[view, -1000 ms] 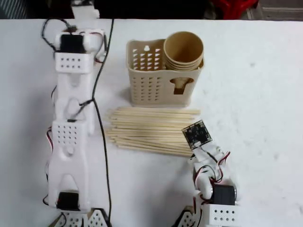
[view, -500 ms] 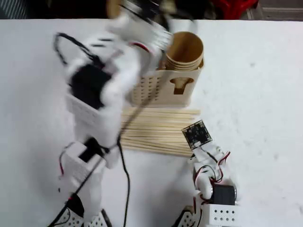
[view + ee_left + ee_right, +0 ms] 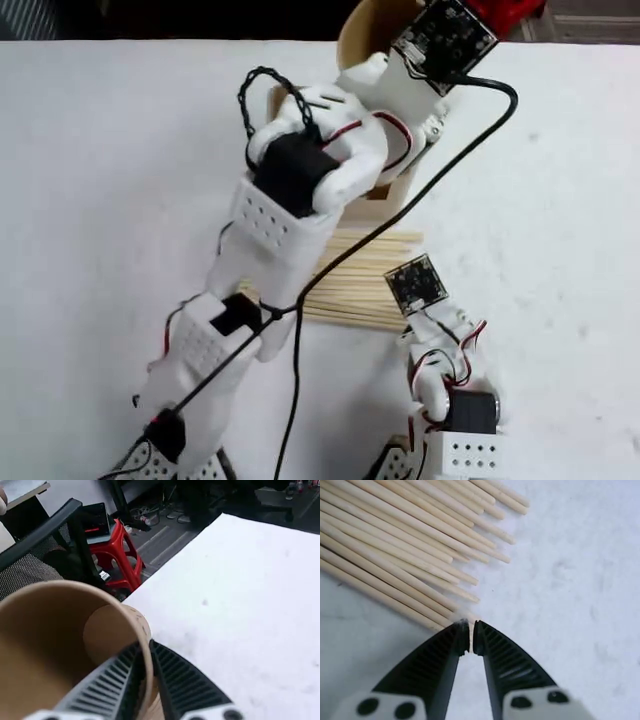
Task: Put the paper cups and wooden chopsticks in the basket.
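Note:
A tan paper cup is held by its rim, with my left gripper shut on it, one finger inside and one outside. In the high view the left arm stretches over the cream basket and hides most of it, and the cup shows at the table's far edge. Several wooden chopsticks lie in a flat pile in front of the basket. My right gripper is shut, its tips low over the table at the near ends of the chopsticks, holding nothing.
The left arm's black cable runs across the chopstick pile. The white table is bare to the right. Beyond its far edge stand a red stool and a black chair.
The left arm swung from the table's left side up and across over the basket, and its gripper now holds a paper cup. The right arm has not moved.

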Controlling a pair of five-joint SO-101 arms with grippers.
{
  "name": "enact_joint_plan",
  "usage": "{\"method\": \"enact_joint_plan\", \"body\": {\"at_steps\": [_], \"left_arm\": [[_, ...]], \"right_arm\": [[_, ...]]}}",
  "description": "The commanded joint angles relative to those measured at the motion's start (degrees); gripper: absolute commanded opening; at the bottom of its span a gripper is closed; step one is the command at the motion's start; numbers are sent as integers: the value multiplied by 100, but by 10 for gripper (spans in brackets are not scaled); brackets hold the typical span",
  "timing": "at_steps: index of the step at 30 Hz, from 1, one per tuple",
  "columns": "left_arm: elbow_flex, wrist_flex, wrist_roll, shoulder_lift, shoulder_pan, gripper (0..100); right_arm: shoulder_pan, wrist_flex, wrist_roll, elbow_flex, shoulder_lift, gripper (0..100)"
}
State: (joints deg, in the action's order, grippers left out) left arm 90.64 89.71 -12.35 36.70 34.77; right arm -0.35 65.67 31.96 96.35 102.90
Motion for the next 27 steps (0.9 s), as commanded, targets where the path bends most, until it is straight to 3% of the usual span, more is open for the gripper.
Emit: {"method": "enact_joint_plan", "body": {"at_steps": [1, 10, 16, 27], "left_arm": [[18, 299, -35, 4, -154, 24], [18, 369, -70, 84, -400, 30], [18, 369, -70, 84, -391, 150], [70, 149, -35, 22, -567, 150]], "right_arm": [[-13, -92, 62, 44, 31, 35], [-13, -92, 62, 44, 31, 35], [-13, -92, 62, 44, 31, 35], [-13, -92, 62, 44, 31, 35]]}}
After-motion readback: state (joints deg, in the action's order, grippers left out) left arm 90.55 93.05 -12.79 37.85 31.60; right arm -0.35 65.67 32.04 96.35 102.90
